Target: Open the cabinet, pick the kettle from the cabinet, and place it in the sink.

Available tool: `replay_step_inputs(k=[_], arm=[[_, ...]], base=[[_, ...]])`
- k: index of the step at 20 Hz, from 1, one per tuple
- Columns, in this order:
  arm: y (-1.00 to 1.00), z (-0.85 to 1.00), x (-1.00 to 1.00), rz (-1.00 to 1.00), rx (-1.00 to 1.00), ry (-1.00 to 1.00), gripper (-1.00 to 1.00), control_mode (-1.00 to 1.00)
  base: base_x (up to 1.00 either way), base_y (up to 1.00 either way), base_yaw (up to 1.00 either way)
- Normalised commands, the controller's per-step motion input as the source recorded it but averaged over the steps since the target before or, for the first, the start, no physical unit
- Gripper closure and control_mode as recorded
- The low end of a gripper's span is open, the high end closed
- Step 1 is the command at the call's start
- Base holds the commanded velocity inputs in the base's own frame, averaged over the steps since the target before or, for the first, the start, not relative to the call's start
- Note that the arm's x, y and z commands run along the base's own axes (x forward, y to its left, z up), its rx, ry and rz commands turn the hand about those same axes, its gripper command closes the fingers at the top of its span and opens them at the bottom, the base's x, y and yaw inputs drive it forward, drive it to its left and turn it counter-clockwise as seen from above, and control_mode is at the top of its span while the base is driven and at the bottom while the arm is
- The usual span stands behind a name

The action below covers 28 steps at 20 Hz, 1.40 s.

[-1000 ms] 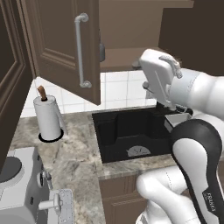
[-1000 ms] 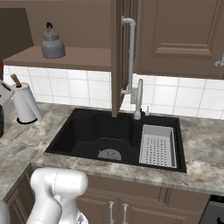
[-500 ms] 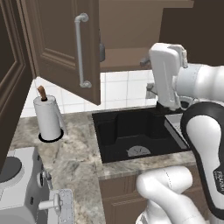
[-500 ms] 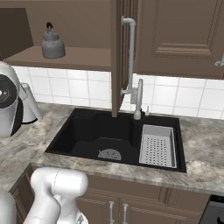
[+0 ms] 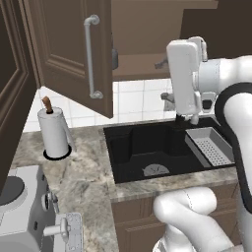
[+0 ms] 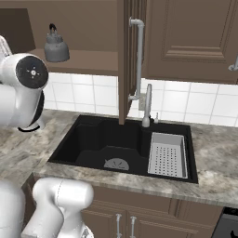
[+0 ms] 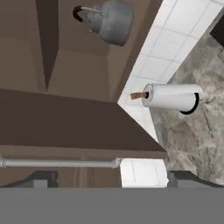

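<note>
Cabinet [image 6: 83,28] door swung open, edge-on over sink [image 6: 100,139]. Kettle [image 6: 56,48] sits on cabinet shelf, far left, upright, untouched. We see it again in hand view, rolled sideways, next to paper-towel roll [image 7: 170,97] on counter. Our gripper [image 7: 107,177] empty, fingertips well apart, near open door's handle [image 7: 59,163]. Grey tray [image 6: 168,155] lies in right part of sink, faucet [image 6: 147,106] behind.

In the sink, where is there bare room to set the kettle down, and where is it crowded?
The sink is bare on its left, round the drain, bordered by the marbled counter. Its right holds the perforated tray, under the faucet. The kettle sits on the cabinet shelf.
</note>
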Motion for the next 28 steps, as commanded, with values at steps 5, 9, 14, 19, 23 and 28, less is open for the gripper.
replay_step_inputs(k=[5,9,14,19,23,28], arm=[[0.26,-0.08,0.27,0.2,0.05,0.04,-1.0,-1.0],[0.27,-0.1,0.24,0.21,0.07,0.03,-1.0,-1.0],[0.31,-0.08,0.3,0.17,0.03,0.2,-1.0,-1.0],[0.28,0.0,0.23,0.16,0.09,0.26,-1.0,-1.0],[0.34,0.01,0.17,0.16,0.07,0.17,-1.0,-1.0],[0.39,-0.01,0.09,0.11,0.02,0.08,-1.0,-1.0]], base=[[0.0,0.0,0.0],[0.0,0.0,0.0],[0.0,0.0,0.0],[0.0,0.0,0.0],[0.0,0.0,0.0],[0.0,0.0,0.0]])
